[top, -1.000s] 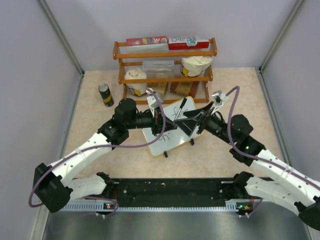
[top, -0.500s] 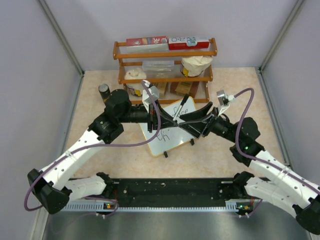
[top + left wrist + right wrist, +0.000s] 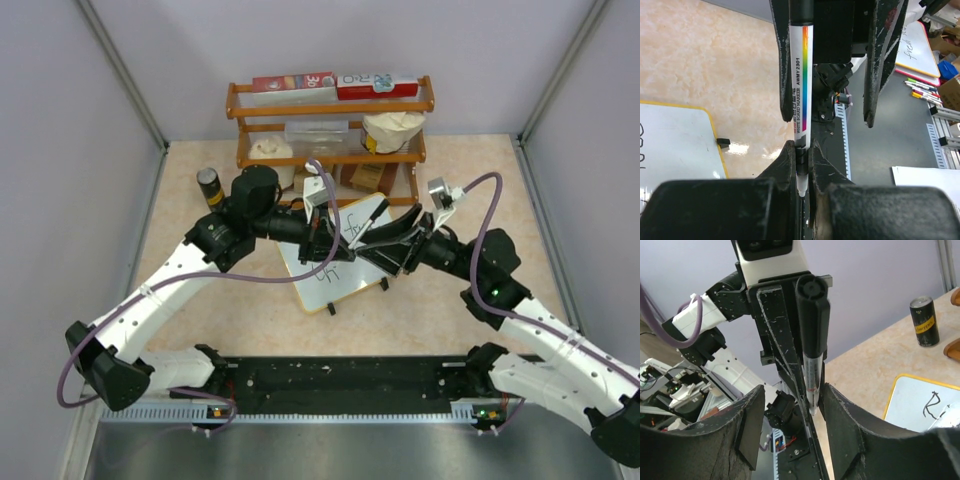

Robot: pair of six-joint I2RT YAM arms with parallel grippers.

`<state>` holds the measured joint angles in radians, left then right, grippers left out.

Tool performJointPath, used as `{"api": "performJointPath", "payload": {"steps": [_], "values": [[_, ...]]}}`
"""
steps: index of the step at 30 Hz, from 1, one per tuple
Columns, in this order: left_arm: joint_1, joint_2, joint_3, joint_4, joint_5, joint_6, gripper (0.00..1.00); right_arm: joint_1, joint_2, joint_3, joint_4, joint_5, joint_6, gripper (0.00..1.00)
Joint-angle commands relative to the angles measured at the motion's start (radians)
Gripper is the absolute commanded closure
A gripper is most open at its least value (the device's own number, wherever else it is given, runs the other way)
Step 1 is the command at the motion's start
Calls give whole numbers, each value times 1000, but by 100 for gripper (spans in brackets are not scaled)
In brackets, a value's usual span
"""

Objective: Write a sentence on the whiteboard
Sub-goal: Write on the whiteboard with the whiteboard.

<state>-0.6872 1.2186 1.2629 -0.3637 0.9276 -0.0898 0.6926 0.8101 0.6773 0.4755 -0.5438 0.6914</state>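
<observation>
Here, whiteboard (image 3: 345, 288), thin yellow frame, black handwriting (image 3: 930, 405) partly covered

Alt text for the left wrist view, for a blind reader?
The left gripper, shut, clamps a rainbow-striped marker that runs up between the spread fingers of the right gripper, nearer one of them. A framed corner of the whiteboard sits on the beige table at lower left.

- You have more than one whiteboard (image 3: 340, 282).
- You have several markers (image 3: 801, 85).
- You count two grippers: the left gripper (image 3: 800, 147) and the right gripper (image 3: 793, 390).
- You see one black can (image 3: 209, 188).
- You see one wooden rack (image 3: 330, 105).
- On its top you count two boxes: a red box (image 3: 293, 82) and a red-and-white box (image 3: 375, 82).
- On its shelves you count two white-topped tubs (image 3: 393, 130).
</observation>
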Motion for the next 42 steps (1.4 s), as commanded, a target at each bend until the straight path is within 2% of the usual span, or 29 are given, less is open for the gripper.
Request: {"api": "performJointPath", "payload": {"steps": [1, 6, 10, 13, 14, 15, 17, 19, 23, 28, 31, 36, 42], "values": [[0, -1, 39, -29, 37, 36, 100, -4, 30, 73, -3, -8, -18, 53], [-2, -2, 38, -38, 36, 47, 100, -4, 69, 102, -34, -27, -29, 60], [0, 2, 43, -52, 33, 56, 100, -4, 86, 111, -38, -56, -33, 71], [0, 1, 41, -55, 27, 62, 100, -4, 90, 122, -60, -76, -46, 95], [0, 2, 41, -57, 24, 62, 100, -5, 87, 120, -69, -68, -49, 100], [0, -1, 41, -61, 10, 65, 99, -4, 83, 117, -77, -62, -53, 100], [2, -13, 35, -64, -13, 62, 72, -4, 74, 108, -89, -30, -61, 100], [0, -31, 1, -44, -91, 49, 37, -2, 60, 100, -116, 11, -78, 100], [27, -134, -130, 57, -304, -103, 20, -4, 9, 38, -164, 224, -139, 100], [219, -206, -405, 291, -273, -333, 17, -2, -38, -146, -11, 456, -202, 100], [320, -254, -523, 325, -299, -422, 17, 10, -6, -206, 95, 534, -253, 100], [434, -312, -661, 328, -392, -484, 17, 108, 52, -243, 231, 662, -378, 100], [525, -308, -738, 391, -373, -505, 16, 131, 92, -259, 310, 671, -406, 100]]}}
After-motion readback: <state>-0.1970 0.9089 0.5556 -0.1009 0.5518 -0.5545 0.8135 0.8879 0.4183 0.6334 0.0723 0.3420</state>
